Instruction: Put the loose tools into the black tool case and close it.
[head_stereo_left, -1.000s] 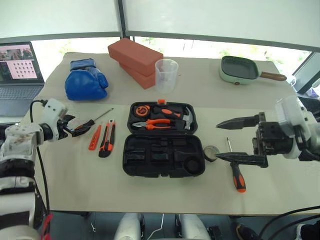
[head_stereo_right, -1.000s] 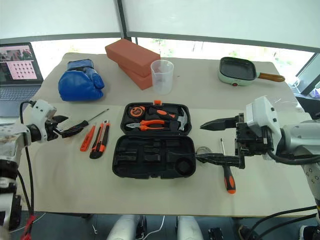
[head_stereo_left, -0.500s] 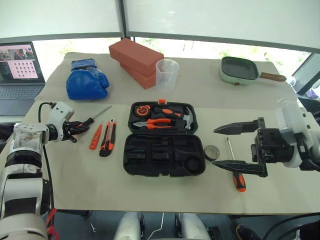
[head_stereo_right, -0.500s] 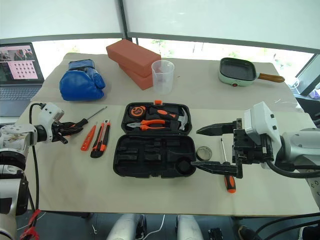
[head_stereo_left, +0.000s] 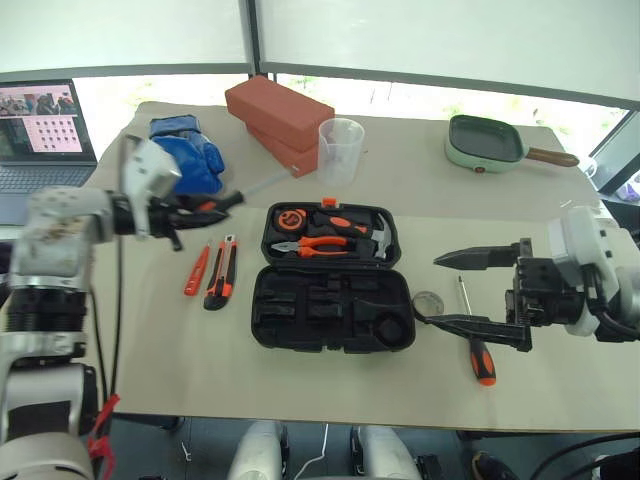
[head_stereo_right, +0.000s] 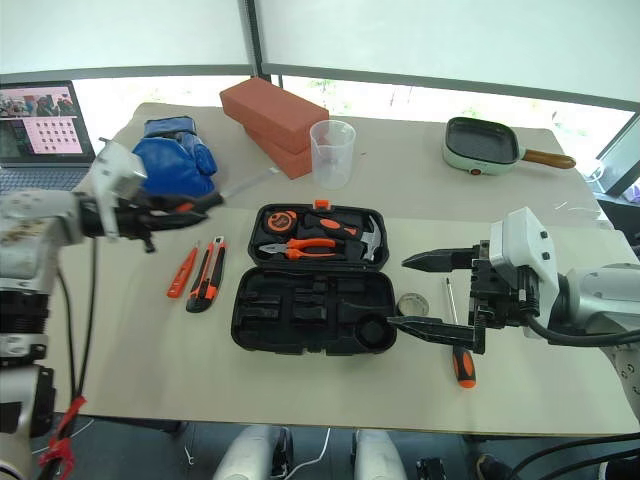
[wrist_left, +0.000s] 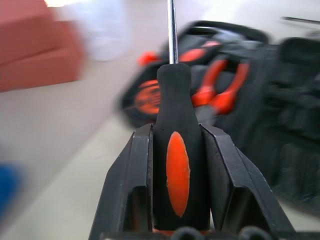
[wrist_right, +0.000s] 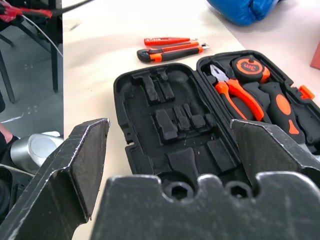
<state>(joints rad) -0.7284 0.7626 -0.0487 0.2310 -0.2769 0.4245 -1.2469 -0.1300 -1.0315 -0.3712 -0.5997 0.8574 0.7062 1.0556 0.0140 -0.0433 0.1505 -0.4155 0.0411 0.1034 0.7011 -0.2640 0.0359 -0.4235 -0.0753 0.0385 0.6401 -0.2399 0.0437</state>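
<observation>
Holding one black-and-orange-handled screwdriver (wrist_left: 178, 165), the left gripper (head_stereo_left: 185, 212) has its two black fingers clamped on the handle, the steel shaft pointing out towards the stacked red bricks (head_stereo_left: 279, 118) and the clear plastic cup (head_stereo_left: 340, 152); the tool is off the beige-covered table (head_stereo_left: 150, 340), raised to the left of the case. The black moulded plastic tool case (head_stereo_left: 330, 280) lies open in the middle of the table, lid flat. Its far half already carries the orange-handled pliers (head_stereo_left: 320, 247), a steel-headed hammer (head_stereo_left: 372, 238) and a round orange-and-black tape measure (head_stereo_left: 289, 220); the shaped slots of the near half look empty. Loose on the table left of the case: a slim orange tool (head_stereo_left: 196, 272) and, just beside it, an orange-and-black utility knife (head_stereo_left: 220, 275). Right of the case: a small silvery tape roll (head_stereo_left: 428, 303) near the case edge, and a second screwdriver with an orange-and-black handle (head_stereo_left: 476, 345). The right gripper (head_stereo_left: 480, 290) hangs above that second screwdriver with jaws wide apart, gripping nothing. Judgement: task is early. One tool of five is picked up, none is seated in the near half, and four are untouched. Remaining: place the held screwdriver in its slot, collect the other four, fold the lid over, snap the orange latch (head_stereo_left: 328, 203).
</observation>
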